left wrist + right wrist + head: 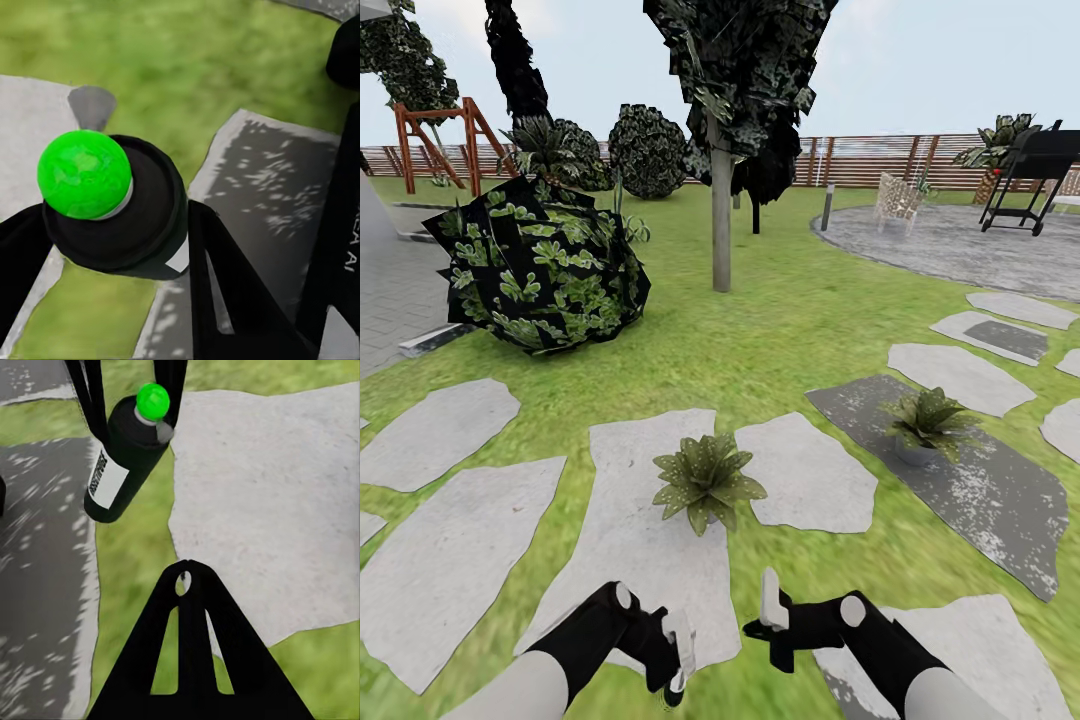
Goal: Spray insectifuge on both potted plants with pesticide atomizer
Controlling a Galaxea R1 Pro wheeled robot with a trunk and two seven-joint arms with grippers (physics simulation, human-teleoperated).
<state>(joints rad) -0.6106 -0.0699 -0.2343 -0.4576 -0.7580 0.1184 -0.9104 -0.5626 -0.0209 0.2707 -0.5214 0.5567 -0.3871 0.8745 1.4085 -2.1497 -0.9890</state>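
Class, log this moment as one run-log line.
left tool: holds atomizer | right tool: shut, empty | near plant: ahead | far plant: right

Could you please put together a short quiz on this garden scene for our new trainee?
1. True or false: the left gripper holds the pesticide atomizer.
2. Which plant stands on the dark stepping stone? A) the right potted plant B) the middle potted plant
3. Fill in: the atomizer's round top is ___.
Key: 1 true; 2 A; 3 green.
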